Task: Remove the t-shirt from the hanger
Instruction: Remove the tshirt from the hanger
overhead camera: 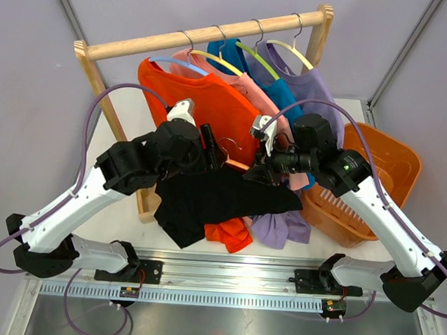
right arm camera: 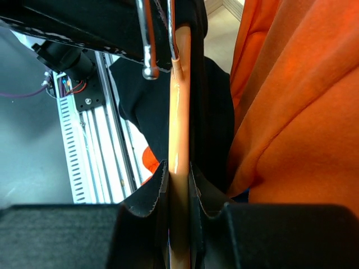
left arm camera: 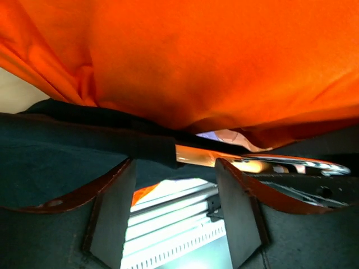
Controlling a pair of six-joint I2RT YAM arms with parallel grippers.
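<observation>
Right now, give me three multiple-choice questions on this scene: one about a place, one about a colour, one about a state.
1. Where is the basket? A right of the rack; B left of it; C on the rail.
2. Colour of the t-shirt between the arms? A white; B black; C green.
3. The right gripper is? A open; B shut on the hanger; C shut on the basket.
Answers: A, it sits past the right post; B, dark cloth drapes there; B, it pinches the wooden bar.
</observation>
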